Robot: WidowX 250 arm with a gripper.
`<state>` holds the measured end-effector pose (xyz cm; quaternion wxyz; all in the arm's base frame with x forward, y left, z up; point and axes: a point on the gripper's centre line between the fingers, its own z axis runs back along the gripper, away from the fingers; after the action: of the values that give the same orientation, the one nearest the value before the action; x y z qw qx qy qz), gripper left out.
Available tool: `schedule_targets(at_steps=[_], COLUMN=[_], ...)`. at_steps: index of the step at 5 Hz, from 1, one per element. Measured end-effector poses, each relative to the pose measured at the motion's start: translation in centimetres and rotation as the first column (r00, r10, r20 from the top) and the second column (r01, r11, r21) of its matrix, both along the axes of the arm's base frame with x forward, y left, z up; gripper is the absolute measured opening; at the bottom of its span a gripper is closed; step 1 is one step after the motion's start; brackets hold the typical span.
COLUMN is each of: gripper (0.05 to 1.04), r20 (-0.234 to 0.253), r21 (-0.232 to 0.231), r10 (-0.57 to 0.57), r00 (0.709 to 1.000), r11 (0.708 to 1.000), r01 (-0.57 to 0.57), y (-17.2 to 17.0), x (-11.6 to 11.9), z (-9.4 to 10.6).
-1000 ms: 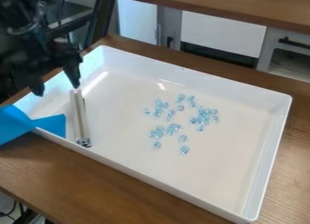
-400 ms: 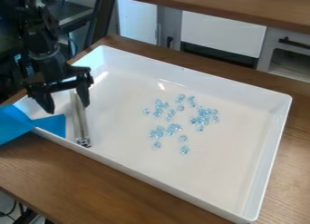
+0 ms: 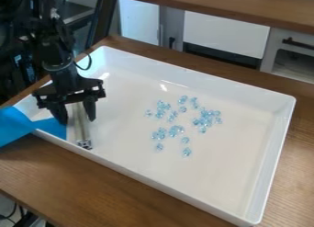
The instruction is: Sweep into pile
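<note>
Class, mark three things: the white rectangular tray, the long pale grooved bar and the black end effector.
White rectangular tray [image 3: 274, 150]: camera view, right-hand inner wall.
Long pale grooved bar [image 3: 81, 127]: camera view, middle of its length.
Black end effector [image 3: 78, 121]: camera view, midway between fingertips.

Small, translucent pale-blue pieces lie scattered in loose clusters around the middle of the white tray.

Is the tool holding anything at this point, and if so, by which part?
Nothing appears to be held: the tool is open over the upper part of the pale bar, with a gap visible on one side.
</note>
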<state>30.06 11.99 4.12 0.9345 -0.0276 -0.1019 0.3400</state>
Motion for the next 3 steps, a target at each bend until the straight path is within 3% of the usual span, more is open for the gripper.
schedule_targets(at_steps=[1, 3], gripper=[0.395, 0.377], r20=[-0.006, -0.006], r21=[-0.003, -0.029], r10=[0.009, 0.018], r00=[1.0, 1.0], r11=[1.0, 0.999], r01=[-0.009, -0.018], y=[-0.6, -3.2], x=[0.1, 1.8], z=[0.0, 1.0])
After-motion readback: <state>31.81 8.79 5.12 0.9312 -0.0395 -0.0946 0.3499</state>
